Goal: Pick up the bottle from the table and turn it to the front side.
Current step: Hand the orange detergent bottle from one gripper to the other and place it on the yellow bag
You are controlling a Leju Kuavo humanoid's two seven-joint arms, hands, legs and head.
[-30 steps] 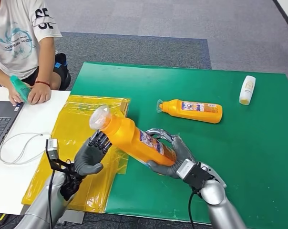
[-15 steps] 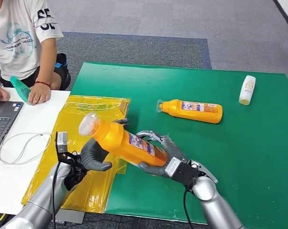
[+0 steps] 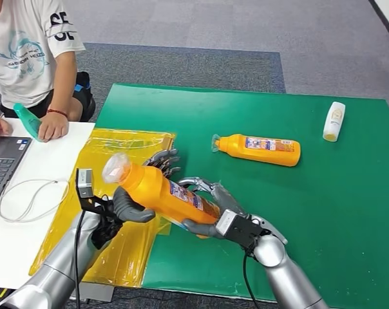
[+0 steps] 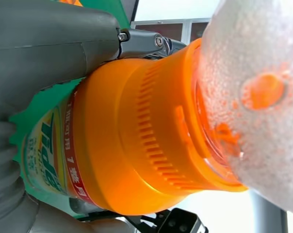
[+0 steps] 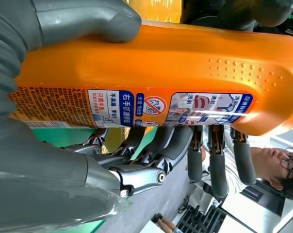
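With the orange bottle (image 3: 165,193) lifted clear of the green mat (image 3: 328,193), we grip its base in our right hand (image 3: 217,209) and have our open left hand around its neck, not yet gripping; turning it label-front remains.

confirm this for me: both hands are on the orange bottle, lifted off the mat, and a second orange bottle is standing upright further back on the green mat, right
Not quite. The second orange bottle is lying on its side on the green mat, not standing; the head view shows it. And only the right hand holds the lifted orange bottle; the open left hand is around its neck, not yet gripping.
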